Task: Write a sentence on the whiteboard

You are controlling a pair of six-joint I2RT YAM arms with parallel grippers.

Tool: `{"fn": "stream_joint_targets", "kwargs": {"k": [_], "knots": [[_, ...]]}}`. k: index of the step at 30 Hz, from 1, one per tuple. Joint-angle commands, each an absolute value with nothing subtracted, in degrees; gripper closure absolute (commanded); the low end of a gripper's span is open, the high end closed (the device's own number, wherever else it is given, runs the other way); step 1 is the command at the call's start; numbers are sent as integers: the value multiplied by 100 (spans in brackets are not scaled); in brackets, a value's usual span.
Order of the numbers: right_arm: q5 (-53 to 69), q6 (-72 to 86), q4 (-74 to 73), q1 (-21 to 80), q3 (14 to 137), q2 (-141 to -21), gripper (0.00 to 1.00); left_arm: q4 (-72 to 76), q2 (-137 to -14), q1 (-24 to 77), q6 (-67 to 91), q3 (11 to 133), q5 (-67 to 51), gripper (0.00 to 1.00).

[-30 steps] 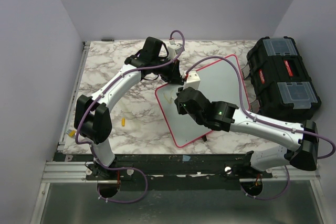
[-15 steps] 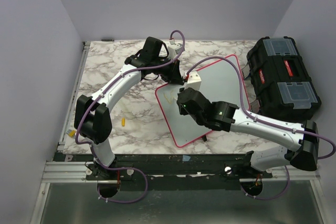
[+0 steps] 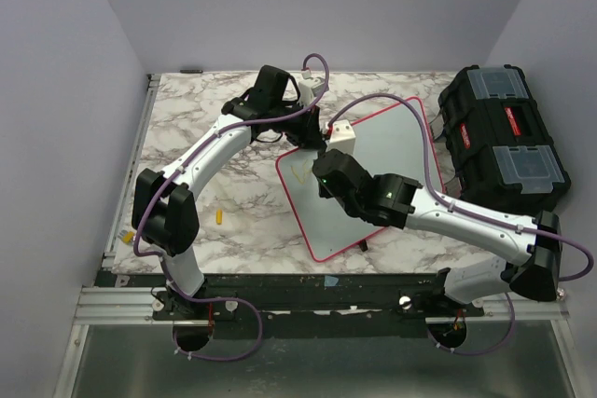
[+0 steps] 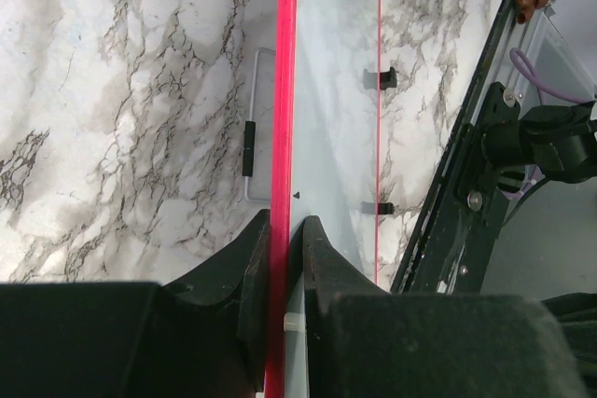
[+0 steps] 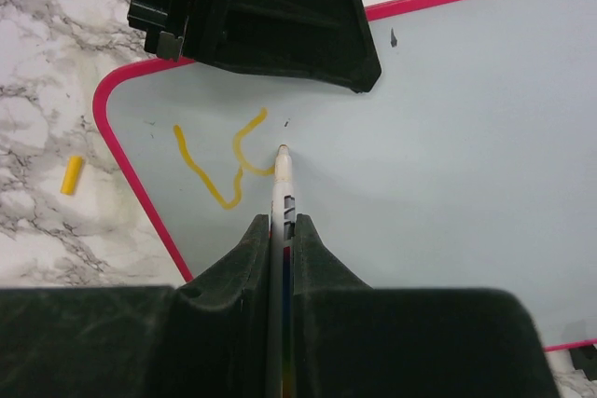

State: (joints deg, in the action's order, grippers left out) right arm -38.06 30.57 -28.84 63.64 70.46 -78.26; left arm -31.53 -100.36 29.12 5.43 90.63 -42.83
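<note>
The whiteboard (image 3: 396, 151), white with a pink-red rim, lies tilted on the marble table. My left gripper (image 3: 312, 140) is shut on its far-left rim; in the left wrist view the fingers (image 4: 286, 230) pinch the red rim (image 4: 284, 90). My right gripper (image 3: 322, 177) hovers over the board's left part, shut on a white marker (image 5: 281, 195) whose tip touches the board (image 5: 448, 137). The sentence (image 5: 216, 170) is a couple of yellow-orange wavy strokes just left of the tip, faint in the top view (image 3: 297, 174). The left gripper's black fingers (image 5: 270, 16) show at the board's edge.
A black toolbox (image 3: 504, 137) stands right of the board. A yellow marker cap (image 3: 219, 216) lies on the table left of the board, also in the right wrist view (image 5: 71, 175). Two black clips (image 4: 379, 75) sit on the board's near edge. A wire loop (image 4: 250, 146) lies beside the rim.
My right gripper has moved slightly towards the far side of the board with the marker. The left gripper and the board have not moved.
</note>
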Motion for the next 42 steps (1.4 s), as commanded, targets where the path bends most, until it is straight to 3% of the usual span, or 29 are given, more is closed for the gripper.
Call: {"fn": "stream_joint_targets", "kwargs": {"k": [1,26,42], "knots": [[-4044,2925,-2966,6262,7227,-8029,99,-3182,-9852,3059,185,9270,-3990,100],[-3775,2800,-2704,6262,7495,-8278,99,-3189,-9855,3083,167,9286,-4013,100],[-3725,3172,-2962,6267,7244,-7531,99,-3225,-9894,3085,149,9315,-3941,100]]}}
